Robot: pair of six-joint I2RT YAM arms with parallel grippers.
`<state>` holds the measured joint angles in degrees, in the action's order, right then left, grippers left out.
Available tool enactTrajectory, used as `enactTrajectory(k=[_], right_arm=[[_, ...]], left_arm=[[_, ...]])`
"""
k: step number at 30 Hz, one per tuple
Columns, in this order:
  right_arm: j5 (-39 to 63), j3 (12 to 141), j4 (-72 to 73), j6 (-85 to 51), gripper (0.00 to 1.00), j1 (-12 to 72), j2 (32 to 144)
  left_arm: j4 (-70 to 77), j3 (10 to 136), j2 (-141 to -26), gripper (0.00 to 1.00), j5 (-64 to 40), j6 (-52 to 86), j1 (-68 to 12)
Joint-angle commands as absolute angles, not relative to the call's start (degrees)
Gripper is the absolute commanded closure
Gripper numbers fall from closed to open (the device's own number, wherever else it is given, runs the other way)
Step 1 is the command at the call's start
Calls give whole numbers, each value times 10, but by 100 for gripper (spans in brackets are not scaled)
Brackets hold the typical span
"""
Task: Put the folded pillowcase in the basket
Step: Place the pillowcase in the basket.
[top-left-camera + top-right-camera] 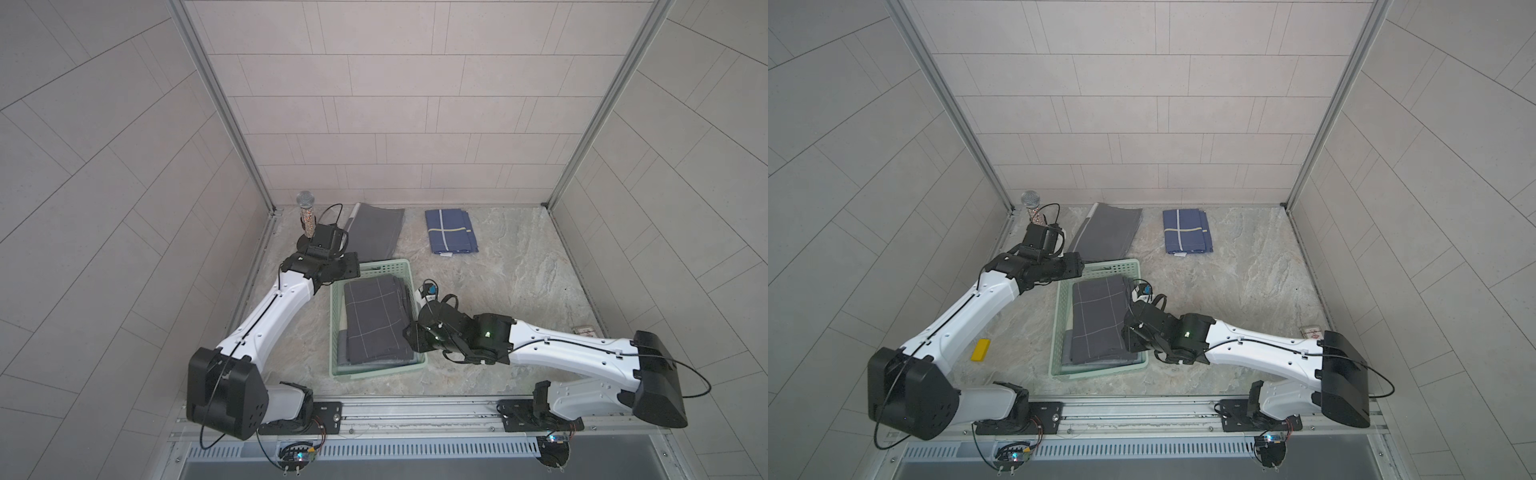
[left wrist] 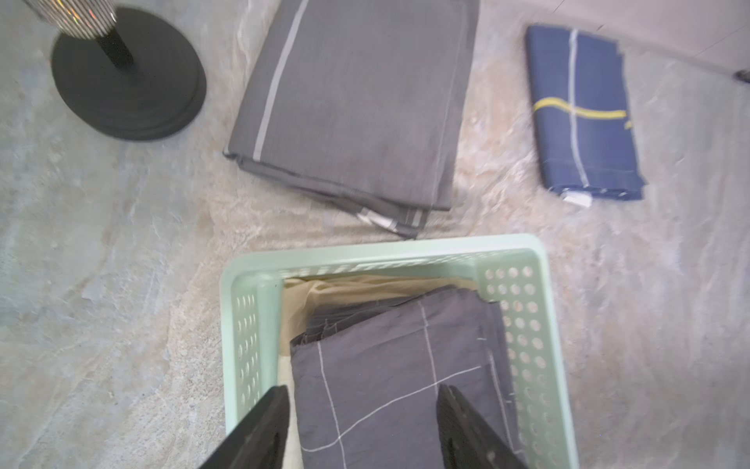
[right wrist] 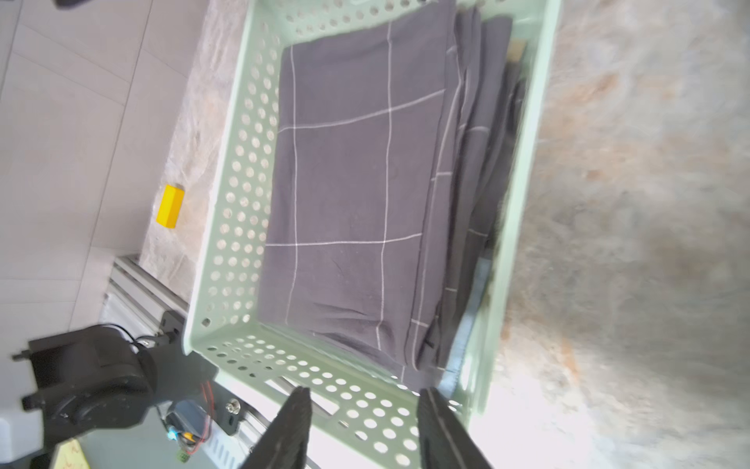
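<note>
Two pincers gape empty, left gripper point(image 2: 361, 390) at far end, right gripper point(image 3: 363, 393) at near-right rim of mint-green perforated plastic basket point(image 1: 337, 324); folded dark-grey white-gridded pillowcase point(image 1: 376, 320) inside hides most of tan cloth point(image 2: 324, 293).

Half-hidden layers
Just ahead of the left gripper point(image 2: 363, 390), a beige cloth point(image 2: 324, 289), perhaps paper, lies mostly buried under the folded pillowcase point(image 2: 385, 357).
</note>
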<state>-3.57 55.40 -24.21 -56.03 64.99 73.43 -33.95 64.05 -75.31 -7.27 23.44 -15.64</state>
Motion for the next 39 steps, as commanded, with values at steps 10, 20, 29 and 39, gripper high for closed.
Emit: enactTrajectory(k=[10,20,29,39], right_arm=[[13,602,-208,-511,100,640,900],[39,568,-171,-530,100,641,965],[26,612,-258,-473,70,593,810],[59,659,-325,-324,41,192,823]], left_arm=[[-245,478,-740,95,-134,372,-178],[-300,489,-781,94,-117,348,-187],[-446,604,-736,61,135,215,-301],[-426,593,-728,25,316,147,-396]])
